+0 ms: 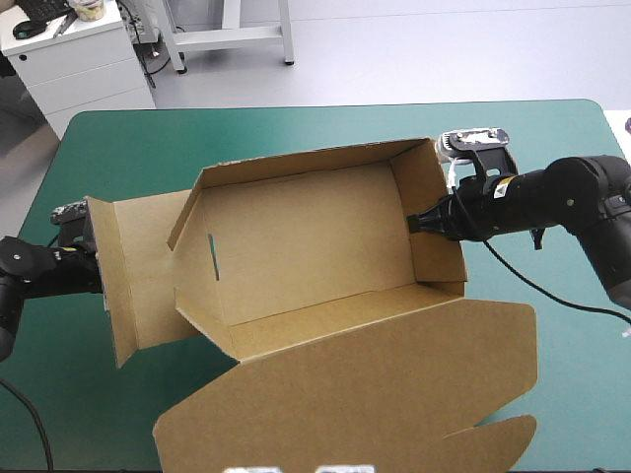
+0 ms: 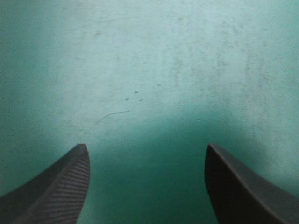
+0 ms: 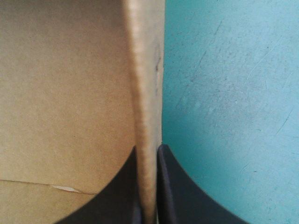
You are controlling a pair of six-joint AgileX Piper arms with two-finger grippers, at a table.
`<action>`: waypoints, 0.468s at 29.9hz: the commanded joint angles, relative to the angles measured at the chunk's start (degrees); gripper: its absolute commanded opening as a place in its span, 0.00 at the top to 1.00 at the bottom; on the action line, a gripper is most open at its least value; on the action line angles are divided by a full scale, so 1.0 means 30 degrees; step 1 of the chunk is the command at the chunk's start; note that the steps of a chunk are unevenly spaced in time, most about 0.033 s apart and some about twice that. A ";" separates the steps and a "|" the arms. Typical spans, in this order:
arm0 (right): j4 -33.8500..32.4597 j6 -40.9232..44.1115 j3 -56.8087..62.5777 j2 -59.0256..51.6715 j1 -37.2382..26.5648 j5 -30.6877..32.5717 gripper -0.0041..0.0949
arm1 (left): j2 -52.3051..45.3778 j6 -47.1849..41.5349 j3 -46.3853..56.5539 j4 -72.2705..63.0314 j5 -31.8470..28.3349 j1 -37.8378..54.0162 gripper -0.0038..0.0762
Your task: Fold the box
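Pinching the right-hand wall [image 1: 434,229] of the box [image 1: 315,246] with my right gripper [image 3: 148,151] — its black fingers [image 3: 117,191] are all but closed, one on each face of the board, and the wall's edge runs between them. The wall's inner face lies to one side of the fingers, bare teal-green cover [image 3: 233,93] to the other.

My left gripper [image 2: 147,148] stands spread, both fingers wide apart with nothing between them and only cover ahead. From the high view it sits low at the left side of the table [image 1: 128,148], just behind the box's left end. I cannot confirm contact with the board.

The box is brown board at the middle of the table, an open tray. The far wall [image 1: 296,168], right-hand wall and near wall [image 1: 325,313] are raised. The left end is not tucked — its flap [image 1: 128,281] leans outward toward the left arm. A narrow slot [image 1: 213,258] shows in the angled panel there. Its lid [image 1: 394,394] hangs open above the cover, spreading from the near wall toward the table's near edge.
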 commanded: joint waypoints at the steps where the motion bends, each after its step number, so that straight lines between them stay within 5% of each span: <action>1: 0.0879 0.0085 -0.0770 -0.0179 -0.0091 -0.1648 0.96 | -0.0401 0.1847 -0.0507 -0.3108 0.0125 -0.0354 0.33; 14: 0.0651 0.0223 -0.3436 0.1892 -0.2580 0.0620 0.96 | -0.0401 0.7328 -0.0507 -1.0701 0.3925 -0.0354 0.33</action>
